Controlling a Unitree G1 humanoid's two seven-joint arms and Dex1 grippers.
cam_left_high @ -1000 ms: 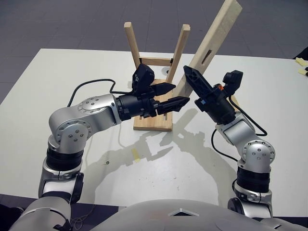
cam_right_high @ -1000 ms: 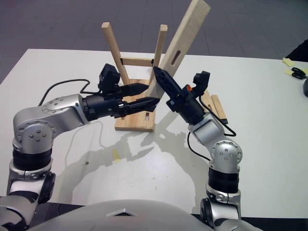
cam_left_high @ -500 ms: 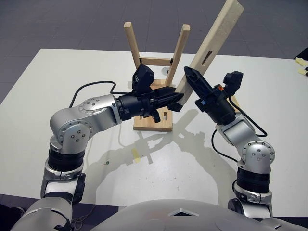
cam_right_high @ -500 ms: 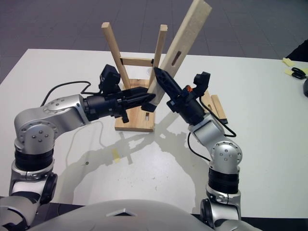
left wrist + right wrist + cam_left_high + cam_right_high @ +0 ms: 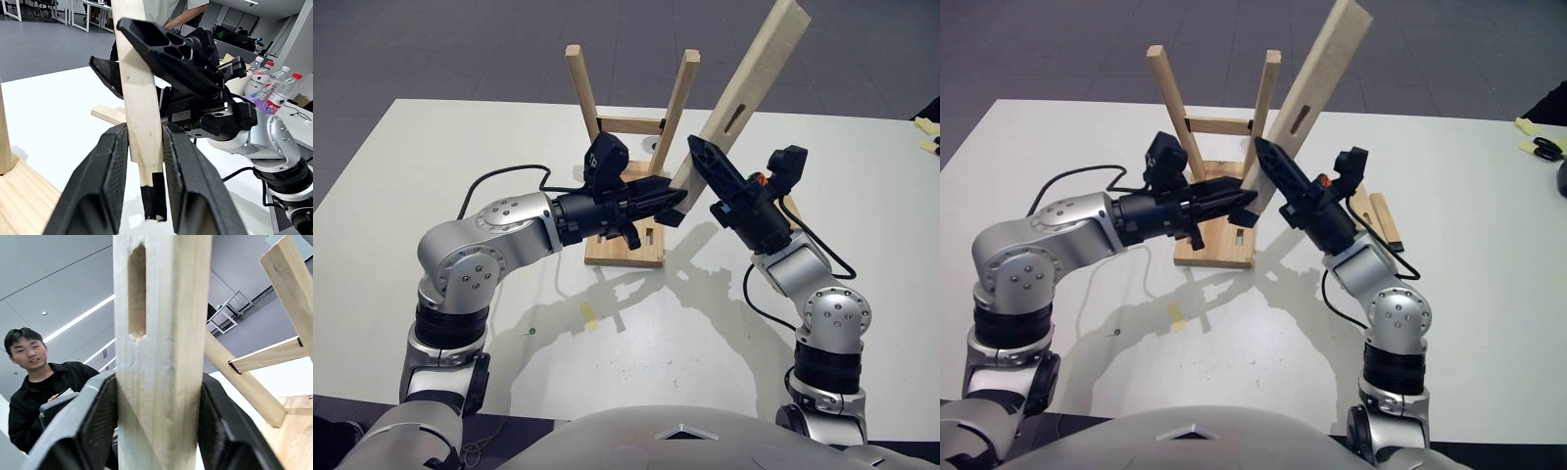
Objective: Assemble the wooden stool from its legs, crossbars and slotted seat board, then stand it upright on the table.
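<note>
A flat pale wooden seat board (image 5: 625,250) lay upside down on the white table (image 5: 431,166). Two thin wooden legs (image 5: 581,93) stood up from it, joined by a short wooden crossbar (image 5: 628,124). It lay that way, I think, so the legs could be pushed down into its slots.

Both arms met over the board. The right gripper (image 5: 703,159) was closed around a long pale wooden leg (image 5: 749,83) and held it tilted, with its top leaning away from the robot and to the right. The left gripper (image 5: 668,201) was closed on the same long pale wooden leg, lower down near its bottom end. Two holds likely kept the long piece from swinging while the right gripper eased its hold.

The head views showed the whole layout and two spare wooden sticks (image 5: 1383,217) lying on the table beside the right arm. From there the left gripper hid the bottom end, so I could not tell if it was touching the board.

The left wrist view showed black fingers (image 5: 115,166) pressed on both sides of the wood near its end. The right wrist view showed a long narrow slot (image 5: 137,293) in the wood, above the right gripper's pads (image 5: 98,426).
</note>
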